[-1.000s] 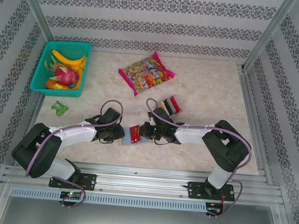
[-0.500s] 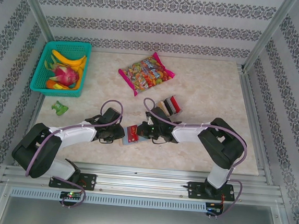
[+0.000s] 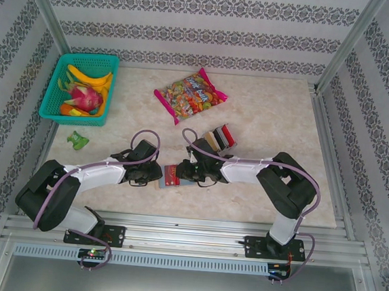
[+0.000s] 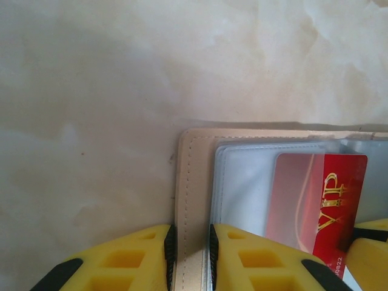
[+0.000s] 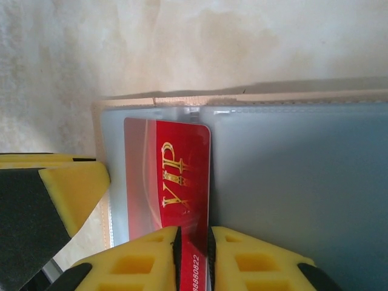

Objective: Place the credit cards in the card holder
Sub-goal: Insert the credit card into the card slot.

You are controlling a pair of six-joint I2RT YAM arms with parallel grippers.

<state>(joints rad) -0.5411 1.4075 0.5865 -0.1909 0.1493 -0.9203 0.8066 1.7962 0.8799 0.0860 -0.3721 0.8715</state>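
The red card (image 5: 176, 176) is only partly slid into the card holder (image 4: 194, 182); other cards (image 3: 220, 137) wait nearby. The left tool (image 4: 191, 233) and right tool (image 5: 193, 233) are barely parted, and whether either grips is unclear.

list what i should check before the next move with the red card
1. red card started into the clear pocket: ok, one side of it looks hazy under the plastic.
2. Card fully seated: not yet, its bright red part is still outside the pocket.
3. Card square to the pocket: ok, its long edge runs parallel to the sleeve's edge.
4. right claw on the card: pads flank its near end; grip cannot tell.
5. left claw steadying the card holder: pads flank its tan edge; grip cannot tell.
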